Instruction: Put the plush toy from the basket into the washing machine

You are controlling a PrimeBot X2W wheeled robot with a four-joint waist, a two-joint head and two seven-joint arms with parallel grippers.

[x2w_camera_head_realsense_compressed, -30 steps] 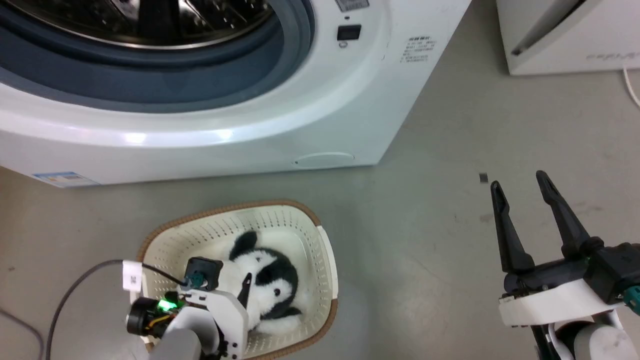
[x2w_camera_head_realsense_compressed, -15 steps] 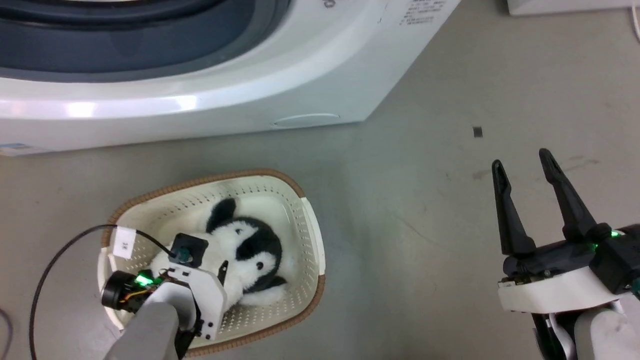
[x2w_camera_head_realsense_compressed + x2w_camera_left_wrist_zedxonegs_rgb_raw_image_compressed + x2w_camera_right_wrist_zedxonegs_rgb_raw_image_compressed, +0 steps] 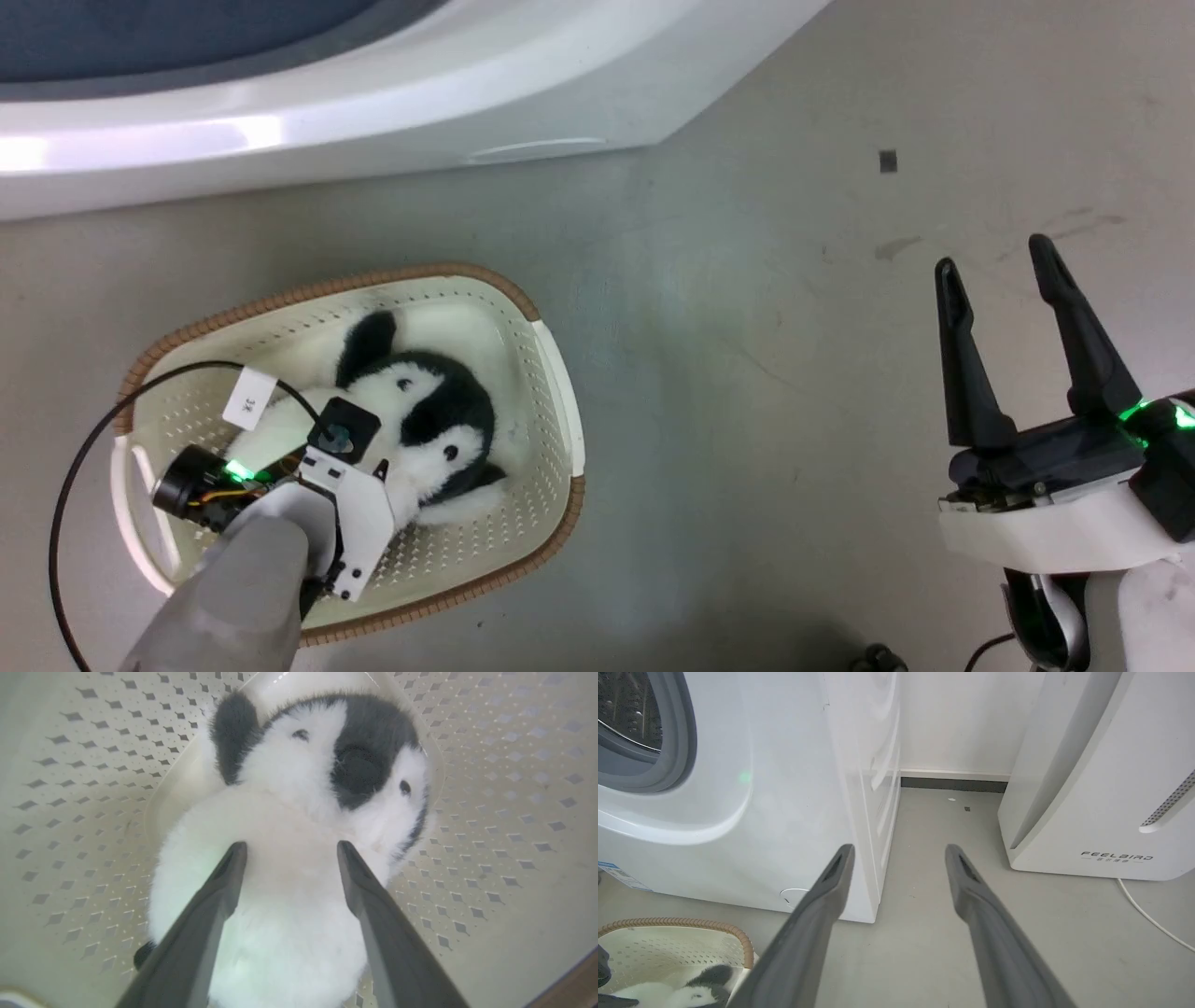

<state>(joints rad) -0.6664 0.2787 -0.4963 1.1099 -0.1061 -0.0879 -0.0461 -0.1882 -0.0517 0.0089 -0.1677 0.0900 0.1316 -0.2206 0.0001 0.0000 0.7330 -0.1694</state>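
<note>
Cream basket [image 3: 420, 273] holds one plush toy [image 3: 439, 422]; left gripper [image 3: 289, 847] spread over it, right gripper [image 3: 993, 255] spread, empty.

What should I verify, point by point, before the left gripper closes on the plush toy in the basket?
1. The left gripper is open, fingers astride the white body of the plush toy: ok.
2. Fingers deep enough for a firm grasp: cannot tell.
3. Toy lies free in the basket, nothing on top: ok.
4. The black cable at the left wrist passes over the basket rim; snag on lifting: cannot tell.
5. The right gripper is open, over bare floor, away from the basket: ok.
6. The washing machine shows its drum, no door across the visible part: ok.
</note>
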